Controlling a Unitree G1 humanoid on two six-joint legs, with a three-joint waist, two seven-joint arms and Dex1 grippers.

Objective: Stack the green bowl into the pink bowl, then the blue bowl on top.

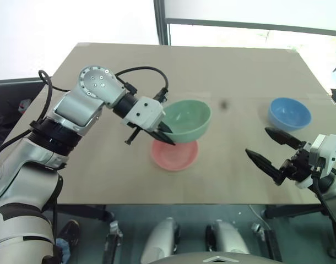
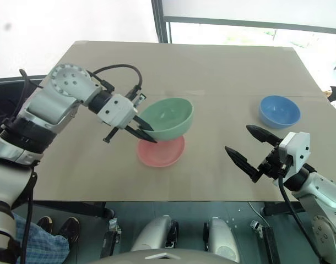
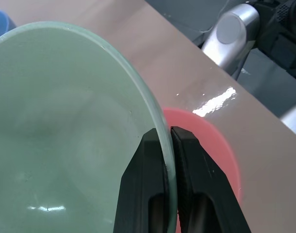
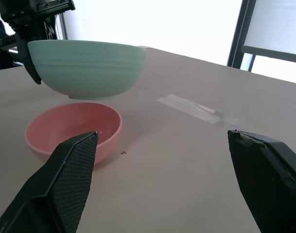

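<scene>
Tabletop [image 1: 102,181]: green bowl [image 1: 185,120] apparently clear above pink bowl [image 1: 174,155].

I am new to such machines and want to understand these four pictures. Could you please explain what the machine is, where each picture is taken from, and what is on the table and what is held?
This is a humanoid robot with two arms, each ending in a hand of two black fingers. Two pictures come from the cameras in its head, looking down over the arms. The other two come from a camera on each wrist, looking along that hand's fingers.

On the brown table sit a pink bowl and, off to the robot's right, a blue bowl. The left hand is shut on the rim of the green bowl and holds it in the air just above the pink bowl. The right hand is open, holds nothing and hovers near the blue bowl.
</scene>
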